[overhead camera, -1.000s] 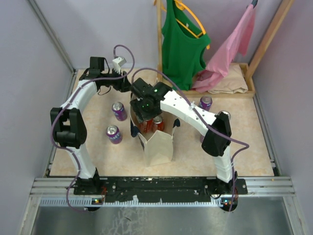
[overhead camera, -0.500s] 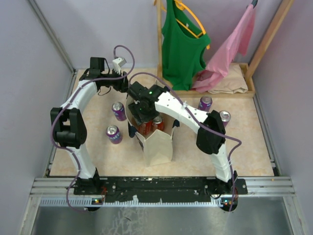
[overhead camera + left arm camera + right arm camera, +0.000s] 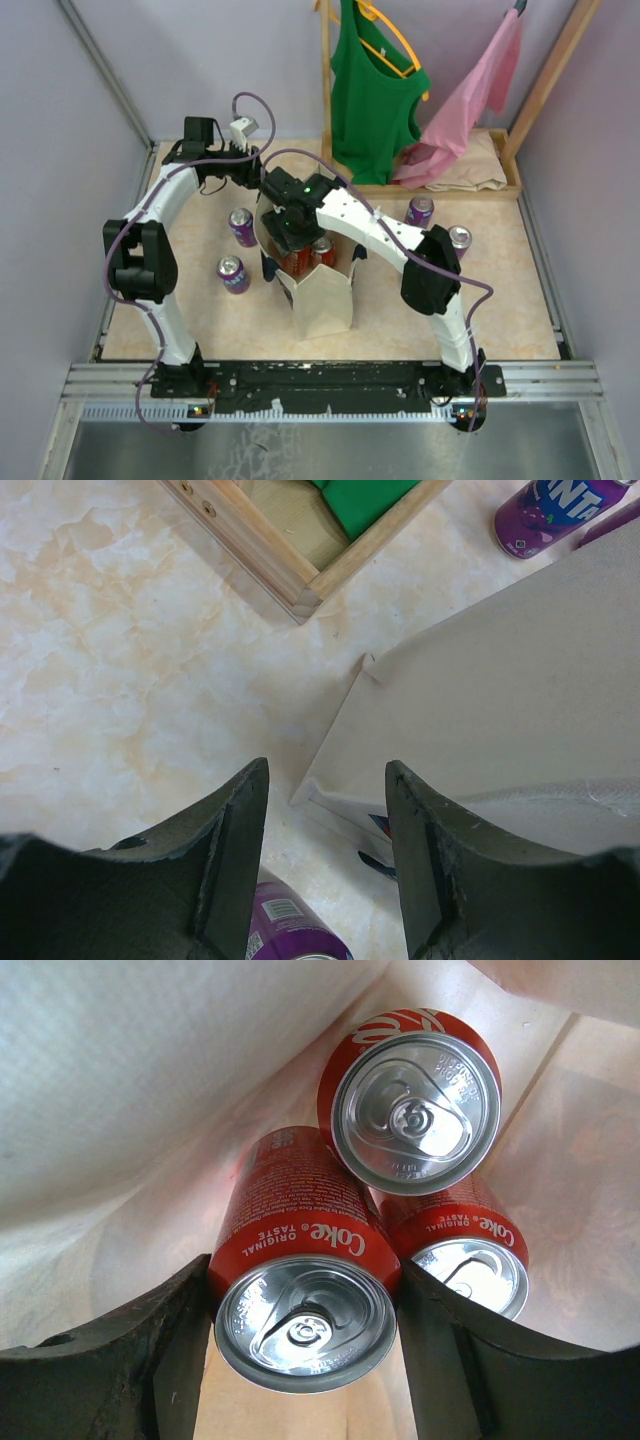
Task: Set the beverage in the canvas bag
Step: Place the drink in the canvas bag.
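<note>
The right jaws, spread to the can's width, clamp a red Coke can [image 3: 305,1290] by its smooth round wall inside the canvas bag [image 3: 325,300]. The can's long axis points down into the bag, silver lid up. Two more Coke cans [image 3: 415,1105] crowd just beyond it. Only a release seems left. The left jaws stand partly open and empty, outside the bag's woven wall above the marbled worktop [image 3: 120,680].
</note>
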